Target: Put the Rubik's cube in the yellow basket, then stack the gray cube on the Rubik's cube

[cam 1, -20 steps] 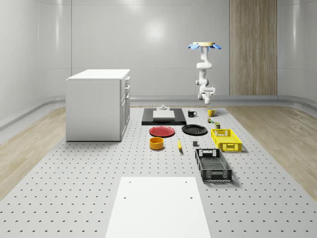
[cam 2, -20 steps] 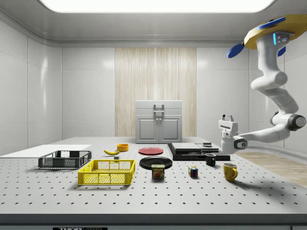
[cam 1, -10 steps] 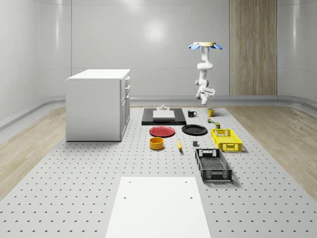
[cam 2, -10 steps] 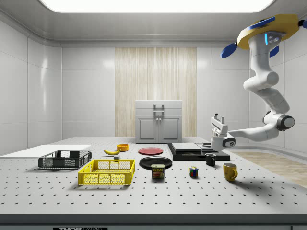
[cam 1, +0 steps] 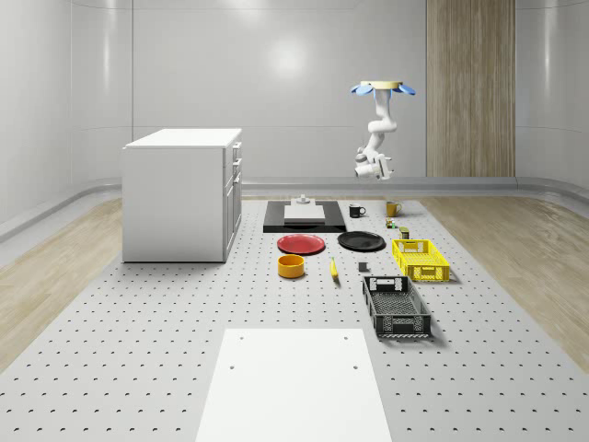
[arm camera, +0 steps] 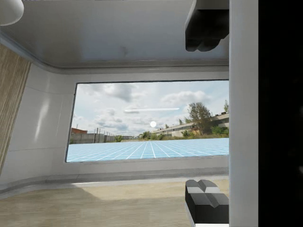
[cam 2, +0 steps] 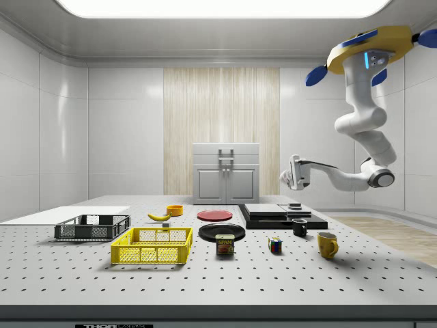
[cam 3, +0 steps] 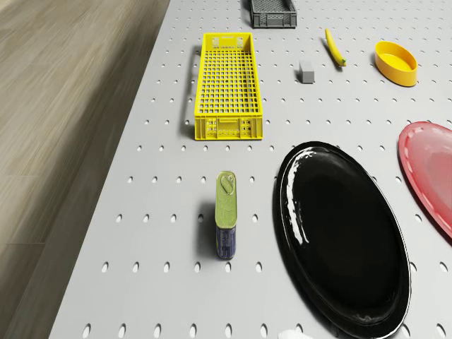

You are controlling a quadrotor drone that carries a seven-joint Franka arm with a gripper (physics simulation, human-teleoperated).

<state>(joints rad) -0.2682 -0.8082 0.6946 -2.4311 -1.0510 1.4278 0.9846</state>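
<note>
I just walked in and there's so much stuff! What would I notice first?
Probably the flying drone hovering high over the far right end of the table in the side view, its white arm bent down and its pincer held in the air, well above the dishes. Next, the bright yellow basket near the table's front edge, with the little Rubik's cube sitting to its right.

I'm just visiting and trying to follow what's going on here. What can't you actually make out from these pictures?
- Claw: in the side view it is seen end-on, so its grip is unreadable.
- Gray cube: in the side view, a speck behind the yellow basket.
- Rubik's cube: in the whole-scene view too small to pick out.
- Red plate: cut off by the drone view's edge.
</note>
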